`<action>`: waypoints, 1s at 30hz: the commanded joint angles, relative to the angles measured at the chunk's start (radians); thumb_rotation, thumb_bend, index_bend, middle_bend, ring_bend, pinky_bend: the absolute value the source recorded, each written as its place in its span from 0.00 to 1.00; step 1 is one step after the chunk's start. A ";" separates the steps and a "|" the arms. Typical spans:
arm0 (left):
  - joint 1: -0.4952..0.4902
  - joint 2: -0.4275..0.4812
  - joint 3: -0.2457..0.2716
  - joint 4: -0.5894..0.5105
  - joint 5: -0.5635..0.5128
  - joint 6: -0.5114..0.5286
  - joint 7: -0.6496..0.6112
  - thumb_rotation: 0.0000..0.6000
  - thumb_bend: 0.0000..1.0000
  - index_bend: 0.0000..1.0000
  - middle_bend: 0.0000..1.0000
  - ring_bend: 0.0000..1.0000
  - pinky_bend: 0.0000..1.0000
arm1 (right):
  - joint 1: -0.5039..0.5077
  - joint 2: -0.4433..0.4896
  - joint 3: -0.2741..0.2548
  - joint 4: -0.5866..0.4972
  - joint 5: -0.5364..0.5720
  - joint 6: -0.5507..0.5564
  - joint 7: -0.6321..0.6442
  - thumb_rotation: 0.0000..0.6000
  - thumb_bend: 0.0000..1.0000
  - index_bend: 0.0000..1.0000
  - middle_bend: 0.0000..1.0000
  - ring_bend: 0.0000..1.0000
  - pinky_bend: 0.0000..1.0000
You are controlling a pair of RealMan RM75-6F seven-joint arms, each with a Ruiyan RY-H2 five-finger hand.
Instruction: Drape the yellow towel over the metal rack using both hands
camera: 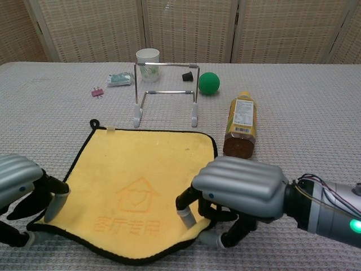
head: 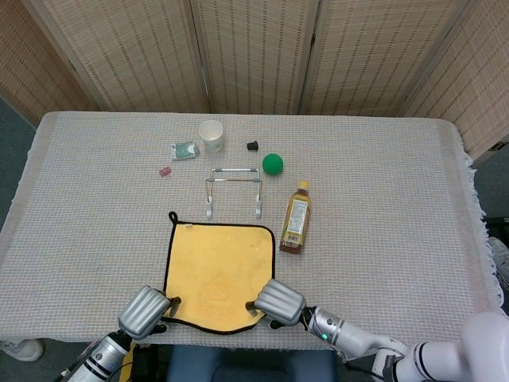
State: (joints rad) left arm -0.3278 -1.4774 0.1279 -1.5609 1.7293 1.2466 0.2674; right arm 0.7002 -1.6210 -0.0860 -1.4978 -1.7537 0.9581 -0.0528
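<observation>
The yellow towel [head: 219, 270] with its black hem lies on the table's near side, and its near edge [camera: 121, 257] now bows upward at both corners. My left hand [head: 145, 312] sits at the near left corner, fingers on top of the cloth and thumb below the hem, pinching it. My right hand [head: 278, 302] pinches the near right corner, which curls up under its fingers [camera: 183, 214]. The metal rack [head: 235, 170] stands upright just beyond the towel's far edge, bare, its top bar [camera: 166, 64] level.
A bottle [head: 296, 227] lies on its side right of the towel and rack. Behind the rack are a green ball [head: 273, 164], a paper cup [head: 211, 135], a small black cap [head: 253, 146], a packet [head: 184, 150] and a pink clip [head: 165, 171]. Both hands are at the table's front edge.
</observation>
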 commanded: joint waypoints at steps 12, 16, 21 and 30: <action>-0.073 0.135 -0.091 -0.119 0.010 0.039 -0.164 1.00 0.33 0.68 0.96 0.80 0.96 | -0.007 0.066 0.081 -0.054 0.014 0.127 0.035 1.00 0.45 0.64 0.94 1.00 1.00; -0.113 0.182 -0.146 -0.153 0.007 0.043 -0.214 1.00 0.33 0.68 0.96 0.80 0.96 | -0.008 0.098 0.121 -0.076 0.024 0.171 0.048 1.00 0.45 0.65 0.95 1.00 1.00; -0.169 0.218 -0.225 -0.176 -0.033 0.026 -0.274 1.00 0.33 0.68 0.96 0.80 0.96 | -0.016 0.122 0.177 -0.089 0.044 0.232 0.038 1.00 0.46 0.66 0.96 1.00 1.00; -0.274 0.251 -0.351 -0.184 -0.169 -0.073 -0.329 1.00 0.33 0.68 0.96 0.80 0.96 | -0.009 0.161 0.278 -0.091 0.138 0.252 -0.002 1.00 0.47 0.66 0.96 1.00 1.00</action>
State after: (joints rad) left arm -0.5860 -1.2344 -0.2057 -1.7434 1.5781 1.1892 -0.0508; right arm 0.6876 -1.4677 0.1780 -1.5903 -1.6301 1.2082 -0.0501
